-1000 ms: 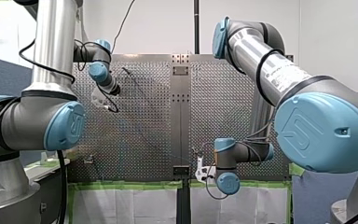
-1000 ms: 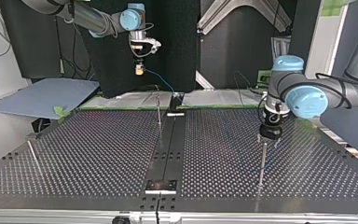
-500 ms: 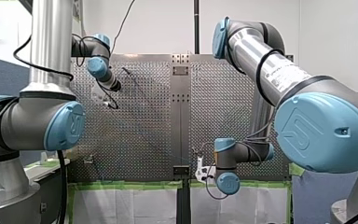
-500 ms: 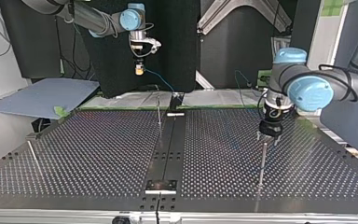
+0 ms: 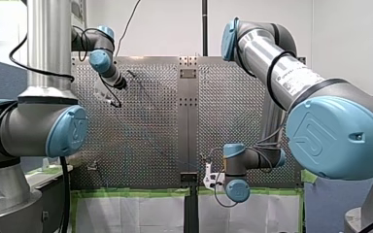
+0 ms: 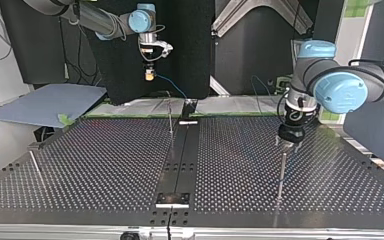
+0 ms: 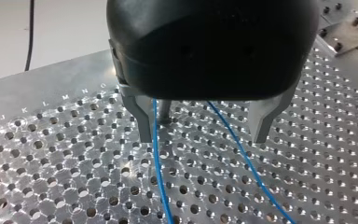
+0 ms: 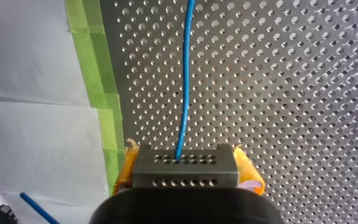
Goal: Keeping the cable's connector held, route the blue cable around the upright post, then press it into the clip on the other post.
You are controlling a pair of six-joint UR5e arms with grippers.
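The thin blue cable leaves a grey connector block, and my right gripper is shut on that block with its yellow pads. In the top view this gripper hangs above the table's far edge, cable trailing down from it. My left gripper is open, its metal fingers straddling the top of an upright post and two strands of cable. From across the table it hovers just over that post. A second thin post stands near the table's middle.
The perforated metal table has a dark centre rail. A short slanted pin stands at the top view's left. Green tape and white sheeting border the plate beside my right gripper. A grey board lies off the far left corner.
My left arm's wrist has swung and shifted farther along the table, while its open gripper stays over the post. My right arm has not moved.
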